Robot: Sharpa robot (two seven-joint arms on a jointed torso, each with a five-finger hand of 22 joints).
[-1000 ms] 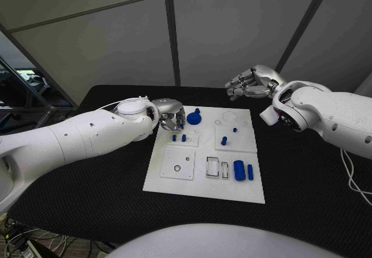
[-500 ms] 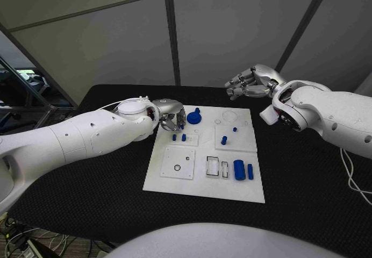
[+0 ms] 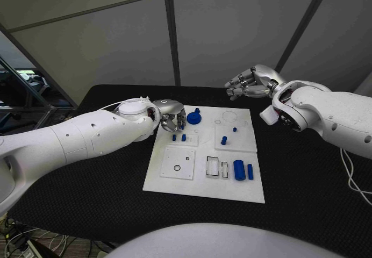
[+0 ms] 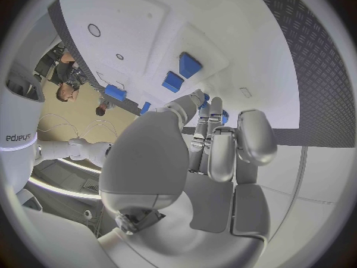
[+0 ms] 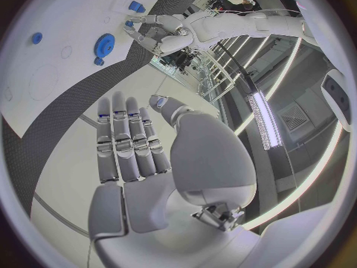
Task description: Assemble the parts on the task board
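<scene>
1. The left hand (image 3: pixel 170 119) hovers over the far-left corner of the task board (image 3: pixel 203 185). Its fingers are curled down close together toward two small blue pegs (image 3: pixel 179 138). A small blue piece shows between the fingertips (image 4: pixel 212 110) in the left wrist view, but I cannot tell whether the hand pinches it or merely reaches over it.
2. Just beside that hand lies the blue gear (image 3: pixel 194 117), flat on the board's far edge with a small knob next to it. It appears not yet mounted, though I cannot see a shaft to be sure.
3. Toward the near-left, the square plate with a ring hole (image 3: pixel 177 167) stands empty, so that seat looks unfilled.
4. In the middle, the rectangular slots (image 3: pixel 212 166) look open and white, which I judge as waiting for inserts.
5. Right of the slots, a blue cylinder (image 3: pixel 238 170) and a thin blue bar (image 3: pixel 249 171) lie loose on the board, side by side.
6. Farther back, a blue pin (image 3: pixel 223 141) and a smaller blue stud (image 3: pixel 234 129) stand on the right-hand square plate; whether they are fully seated is too small to tell.
7. The right hand (image 3: pixel 248 83) is raised beyond the board's far-right corner, well apart from it, fingers loosely bent and holding nothing.
8. By my judgement the assembly is at an early stage, with most parts left to place.
</scene>
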